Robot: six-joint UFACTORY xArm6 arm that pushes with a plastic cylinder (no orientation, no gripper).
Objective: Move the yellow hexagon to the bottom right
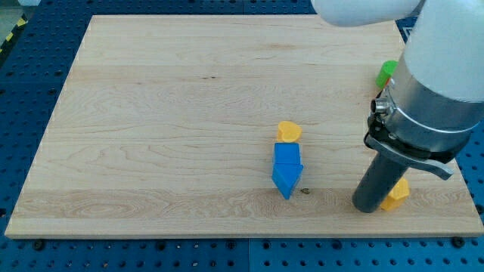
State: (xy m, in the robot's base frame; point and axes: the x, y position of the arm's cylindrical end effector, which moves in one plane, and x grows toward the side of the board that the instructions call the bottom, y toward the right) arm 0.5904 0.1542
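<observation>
Yellow hexagon (396, 193) near the bench (151, 151) bottom-right corner.
My tip (368, 208) touches its left side; little bench remains rightward; no fingers here.

Arm hides the right-hand blocks

Only slivers show: the yellow hexagon (396, 194) behind my tip (368, 208), a green block (386, 72) at upper right, shape unclear.

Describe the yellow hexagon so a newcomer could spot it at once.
Start at the wooden board's bottom right corner. The yellow hexagon lies there, partly hidden behind the dark rod, just right of my tip. The other yellow block sits mid-board above the blue blocks.
</observation>
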